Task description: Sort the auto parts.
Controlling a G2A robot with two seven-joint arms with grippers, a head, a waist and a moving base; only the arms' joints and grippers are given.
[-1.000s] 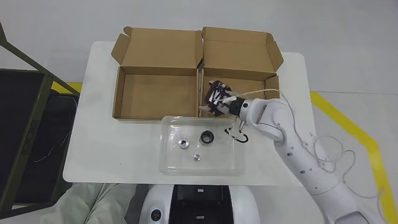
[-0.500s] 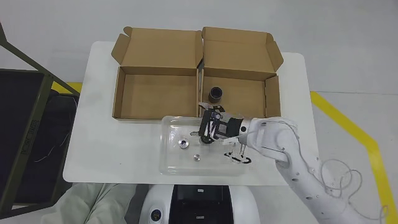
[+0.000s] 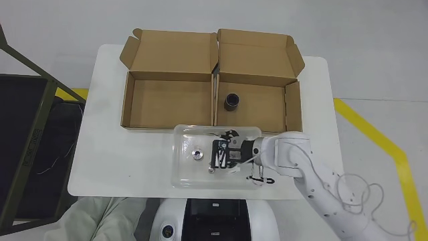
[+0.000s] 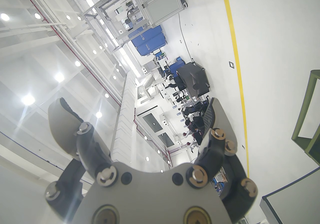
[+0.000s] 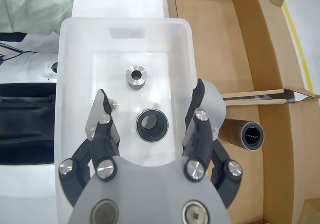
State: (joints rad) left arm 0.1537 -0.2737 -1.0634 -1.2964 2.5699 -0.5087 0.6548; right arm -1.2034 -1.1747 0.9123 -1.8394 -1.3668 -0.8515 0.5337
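A: Left gripper (image 4: pixel 136 106) spread wide, empty. In the clear bin (image 3: pixel 175 174) we've got a steel bushing (image 3: pixel 196 154), a small silver part (image 3: pixel 211 169), then a black ring (image 5: pixel 151 128)
B: Right gripper (image 5: pixel 151 96) hangs open over the ring. We'd guess it's rigid, slick and weighty, so pinch across the outer rim

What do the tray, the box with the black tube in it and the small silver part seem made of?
Tray: translucent whitish plastic, smooth and slightly glossy; light passes through its walls.
Box: brown corrugated cardboard, matte, with folded flaps and raw cut edges.
Small silver part: probably machined metal, bright with a chamfered bore; steel or aluminium cannot be told.
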